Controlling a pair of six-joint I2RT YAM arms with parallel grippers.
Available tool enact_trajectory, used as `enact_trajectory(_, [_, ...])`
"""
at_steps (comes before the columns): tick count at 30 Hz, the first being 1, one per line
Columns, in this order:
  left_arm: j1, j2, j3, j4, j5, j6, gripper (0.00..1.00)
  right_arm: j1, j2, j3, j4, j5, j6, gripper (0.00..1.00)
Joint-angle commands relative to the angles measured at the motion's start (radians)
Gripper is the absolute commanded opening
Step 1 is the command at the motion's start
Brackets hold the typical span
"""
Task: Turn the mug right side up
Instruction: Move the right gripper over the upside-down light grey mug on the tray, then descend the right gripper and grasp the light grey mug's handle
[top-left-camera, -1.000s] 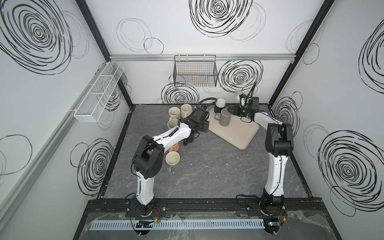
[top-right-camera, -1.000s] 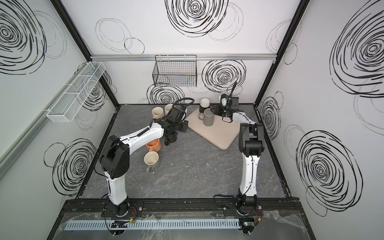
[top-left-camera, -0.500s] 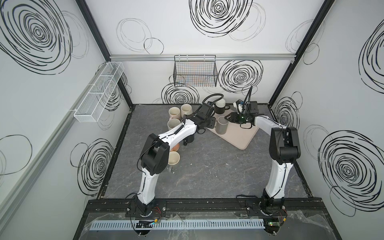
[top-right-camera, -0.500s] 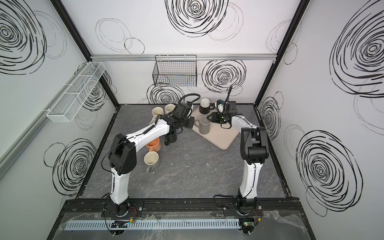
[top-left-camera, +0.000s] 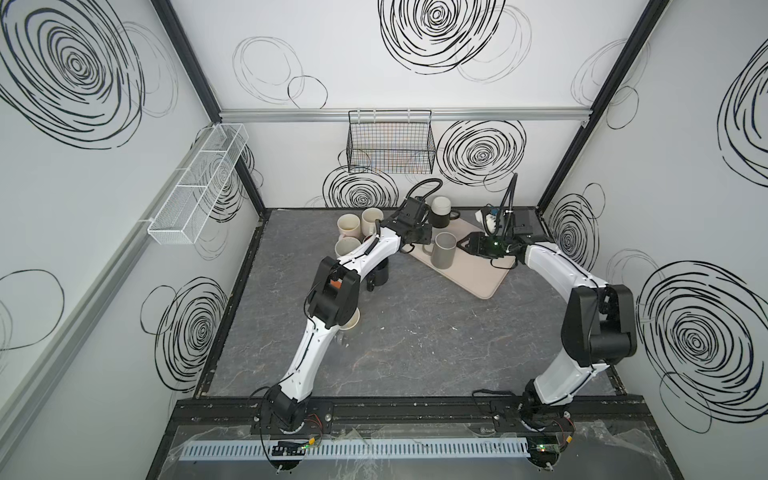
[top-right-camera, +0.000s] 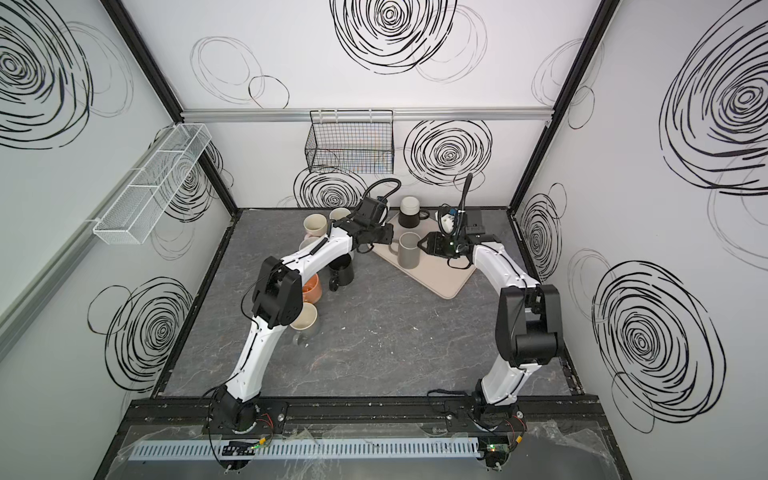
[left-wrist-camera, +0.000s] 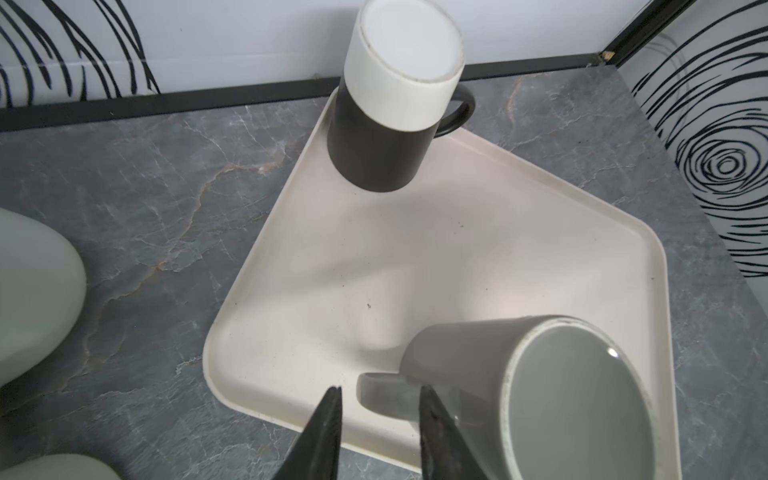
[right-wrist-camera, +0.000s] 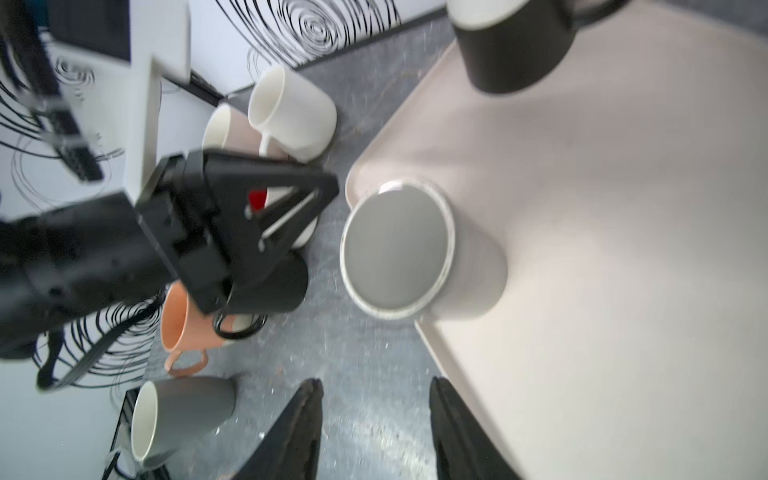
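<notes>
The grey mug (left-wrist-camera: 573, 407) is set upside down on the tray (left-wrist-camera: 374, 257). Its handle is straddled by the left gripper (left-wrist-camera: 379, 390), fingers narrow (one gap shows). The right gripper (right-wrist-camera: 375, 382) is held part open, empty, nearby.

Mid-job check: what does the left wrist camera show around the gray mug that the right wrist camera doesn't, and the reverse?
Left wrist only: the handle of the gray mug, lying between the fingers of the open left gripper.
Right wrist only: the open, empty right gripper, plus the orange mug and black mug off the tray.
Both: the gray mug base-up on the beige tray, and the black-and-white mug, also base-up.
</notes>
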Motion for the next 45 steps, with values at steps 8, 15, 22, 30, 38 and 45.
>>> enact_trajectory(8, [0.021,0.088,0.062,0.086,0.111,-0.055,0.32,0.144,-0.069,-0.175,0.081,0.050,0.087,0.44])
enact_trajectory(15, [0.008,0.060,0.014,0.066,0.152,-0.052,0.32,0.142,0.068,-0.034,-0.013,0.067,0.070,0.43])
enact_trajectory(22, [-0.016,-0.037,-0.139,0.068,0.170,-0.037,0.32,0.105,0.126,0.039,-0.055,0.093,0.062,0.41])
enact_trajectory(30, [-0.077,-0.174,-0.386,0.205,0.229,-0.085,0.32,0.022,0.093,0.031,-0.069,0.109,0.056,0.43])
enact_trajectory(38, [-0.132,-0.239,-0.472,0.293,0.243,-0.141,0.34,0.031,0.028,0.020,-0.112,0.177,0.085,0.51])
enact_trajectory(45, [-0.102,-0.376,-0.650,0.342,0.190,-0.154,0.34,0.159,-0.038,-0.022,-0.101,0.411,0.188,0.62])
